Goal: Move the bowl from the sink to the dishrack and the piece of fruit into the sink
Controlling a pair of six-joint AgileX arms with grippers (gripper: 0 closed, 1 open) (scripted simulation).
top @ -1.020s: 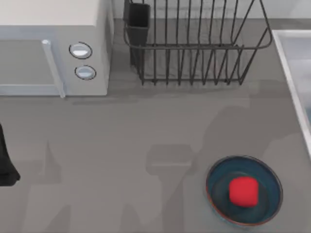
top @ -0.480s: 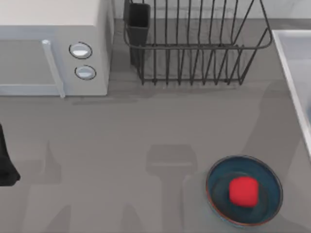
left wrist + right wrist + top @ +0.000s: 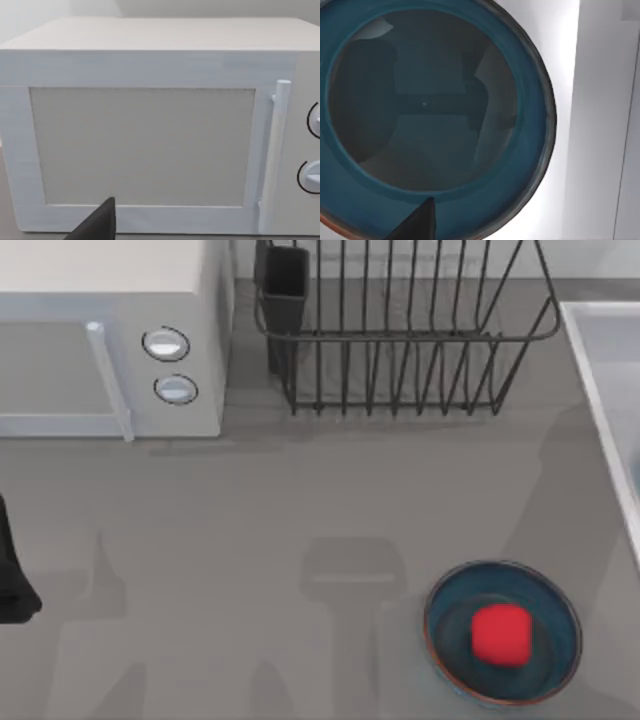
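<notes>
The bowl (image 3: pixel 425 105), deep and teal-blue, is seen from straight above in the right wrist view, standing on the pale floor of the sink (image 3: pixel 560 75). A dark part of my right gripper (image 3: pixel 417 222) hangs over the bowl's rim. In the top view the sink's light rim (image 3: pixel 600 370) runs along the right edge. The dishrack (image 3: pixel 400 340), dark wire with a black square cup (image 3: pixel 285 275), stands at the back. The red piece of fruit (image 3: pixel 500 633) lies in a shallow blue dish (image 3: pixel 450 615) at the front right. My left gripper (image 3: pixel 97 222) is parked at the left edge, facing the microwave.
A white microwave (image 3: pixel 100 340) with a bar handle and two knobs takes up the back left. Open grey tabletop (image 3: pixel 250 540) lies between the microwave, the rack and the dish. The left arm's black body (image 3: pixel 12 570) sits at the left edge.
The soft shadow over the table's right part has slid toward the sink. The fruit, dish, rack and left arm have not moved.
</notes>
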